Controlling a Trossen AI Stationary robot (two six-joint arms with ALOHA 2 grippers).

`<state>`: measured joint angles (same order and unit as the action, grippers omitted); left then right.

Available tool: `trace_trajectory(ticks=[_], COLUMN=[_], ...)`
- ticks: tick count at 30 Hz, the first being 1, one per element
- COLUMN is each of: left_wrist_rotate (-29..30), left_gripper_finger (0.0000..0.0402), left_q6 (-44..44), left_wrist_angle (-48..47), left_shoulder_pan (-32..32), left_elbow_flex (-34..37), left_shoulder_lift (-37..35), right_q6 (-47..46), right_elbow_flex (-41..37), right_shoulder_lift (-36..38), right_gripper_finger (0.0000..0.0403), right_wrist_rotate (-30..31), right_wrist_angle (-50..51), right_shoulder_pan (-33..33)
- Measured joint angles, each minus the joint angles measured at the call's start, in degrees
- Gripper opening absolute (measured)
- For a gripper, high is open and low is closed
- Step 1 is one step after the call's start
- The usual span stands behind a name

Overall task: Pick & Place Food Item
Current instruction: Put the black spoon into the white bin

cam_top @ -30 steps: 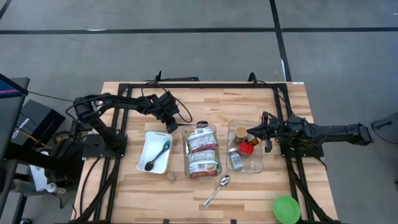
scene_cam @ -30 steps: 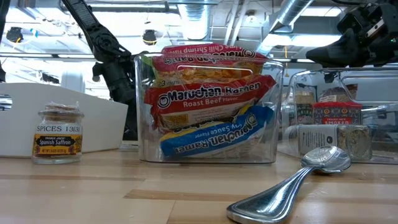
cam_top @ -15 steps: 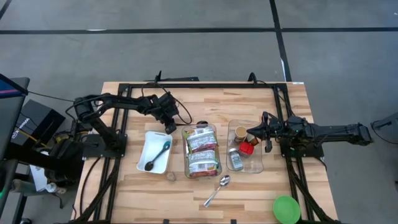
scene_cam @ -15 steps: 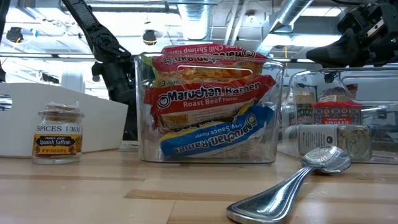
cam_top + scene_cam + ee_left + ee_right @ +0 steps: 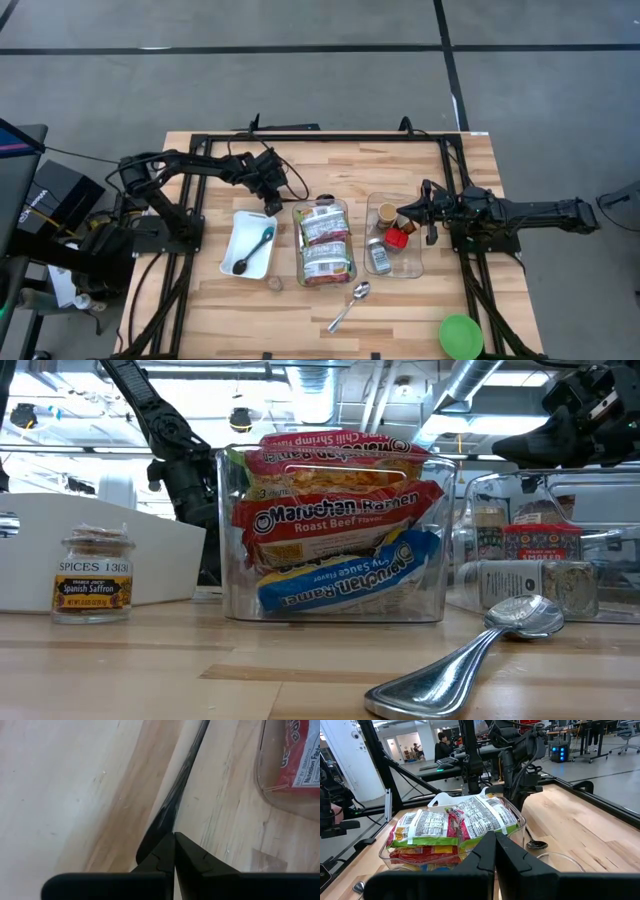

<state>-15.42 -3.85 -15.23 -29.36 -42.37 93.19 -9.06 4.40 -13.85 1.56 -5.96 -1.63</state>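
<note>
A: What occupies the centre of the wooden worktop point(image 5: 200, 310)?

B: A clear bin point(image 5: 322, 243) packed with ramen packets point(image 5: 335, 525). In the low view they are stacked flat: a red Maruchan Roast Beef pack in the middle, a blue-and-white one beneath, a chili shrimp pack on top.

A: And around it?

B: At nine o'clock of the bin, a white tray point(image 5: 240, 250) holding a teal-handled spoon point(image 5: 256, 248). At three o'clock, a second clear bin point(image 5: 395, 236) of spice jars. A metal spoon point(image 5: 349, 305) lies at five o'clock and a small saffron jar point(image 5: 93, 575) at seven o'clock.

A: The end effectors?

B: The left end effector point(image 5: 271, 192) hovers at the tray's far corner, fingers closed on the handle of a dark spoon. The right end effector point(image 5: 404, 214) sits over the jar bin, closed and holding nothing.
</note>
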Motion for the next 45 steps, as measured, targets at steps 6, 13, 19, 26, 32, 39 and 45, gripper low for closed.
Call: trace_trajectory(ticks=[6, 13, 19, 26, 32, 39, 45], left_wrist_rotate=[-0.67, -0.98, 0.64, 3.14, 3.48, 5.19, 6.08], left_gripper_finger=[0.0000, 0.0000, 0.0000, 0.0000, 0.0000, 0.0000, 0.0000], left_q6=[-0.44, -0.40, -0.20, -0.50, -0.46, -0.44, -0.46], left_wrist_angle=[0.07, 1.50, 1.91, 2.36, 2.85, 5.02, 6.87], left_shoulder_pan=[0.17, 0.05, 0.03, -0.85, -2.38, -4.78, -6.73], left_elbow_flex=[-0.01, -0.02, -0.02, -0.02, 0.00, 0.04, 0.04], left_shoulder_lift=[0.57, 1.38, 1.37, 1.38, 1.40, 1.46, 1.38], right_q6=[0.00, 0.00, 0.00, 0.00, 0.00, 0.00, 0.00], right_elbow_flex=[0.00, -0.02, -0.02, -0.02, -0.02, -0.02, -0.01], right_shoulder_lift=[0.00, 0.00, 0.00, 0.00, 0.00, 0.00, 0.00], right_gripper_finger=[0.0001, 0.0001, 0.0001, 0.0001, 0.0001, 0.0001, 0.0001], right_wrist_rotate=[0.02, 0.00, 0.00, 0.00, 0.00, 0.01, 0.00], right_wrist_angle=[0.02, 0.00, 0.00, 0.00, 0.00, 0.01, 0.01], right_shoulder_pan=[0.00, 0.00, 0.00, 0.00, 0.01, 0.00, 0.01])
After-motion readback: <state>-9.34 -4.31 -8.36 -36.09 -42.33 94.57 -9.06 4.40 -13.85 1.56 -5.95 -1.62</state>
